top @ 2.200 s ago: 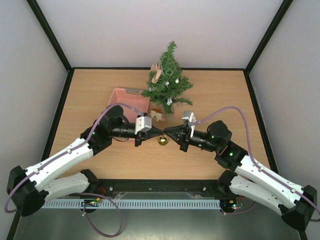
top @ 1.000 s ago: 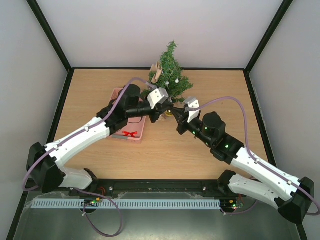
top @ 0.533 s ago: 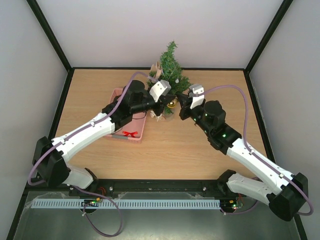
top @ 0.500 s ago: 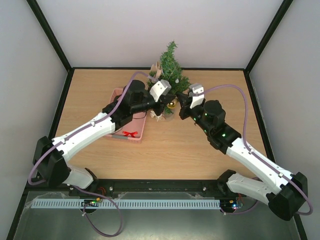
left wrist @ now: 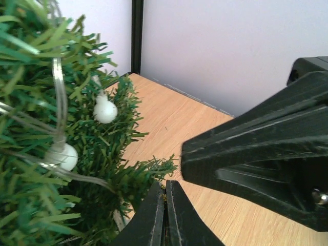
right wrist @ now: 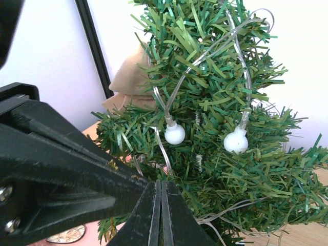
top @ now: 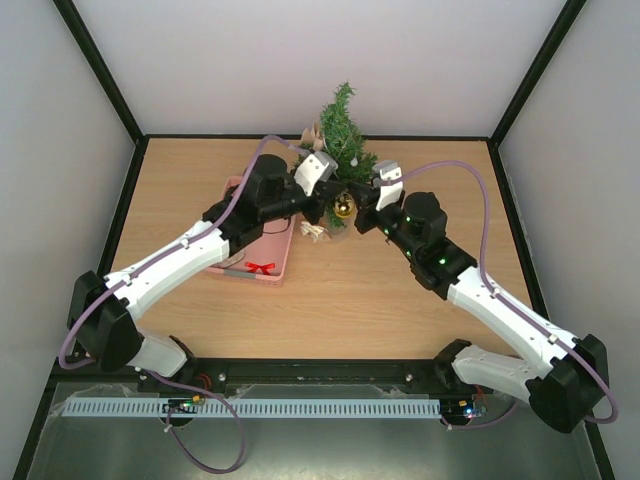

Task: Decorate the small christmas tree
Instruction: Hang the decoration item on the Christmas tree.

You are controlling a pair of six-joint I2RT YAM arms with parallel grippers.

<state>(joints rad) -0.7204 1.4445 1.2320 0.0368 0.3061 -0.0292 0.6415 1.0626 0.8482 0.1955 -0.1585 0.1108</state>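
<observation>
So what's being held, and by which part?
The gold bauble, hanging between the shut left gripper and right gripper, apparently by its thread, too thin to see.

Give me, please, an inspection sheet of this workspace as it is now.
Surface: wooden table, light brown.
Job's things: small christmas tree upright well in from the back edge; gold bauble by its lower branches.
Clutter: pink basket with a red bow, partly under the left arm.
Tools: left tool shut; right tool shut; tips close together beside the branches.
Cables: purple cables along both arms; light string with white bulbs on the tree.
Surroundings: pale walls, black frame posts.
</observation>
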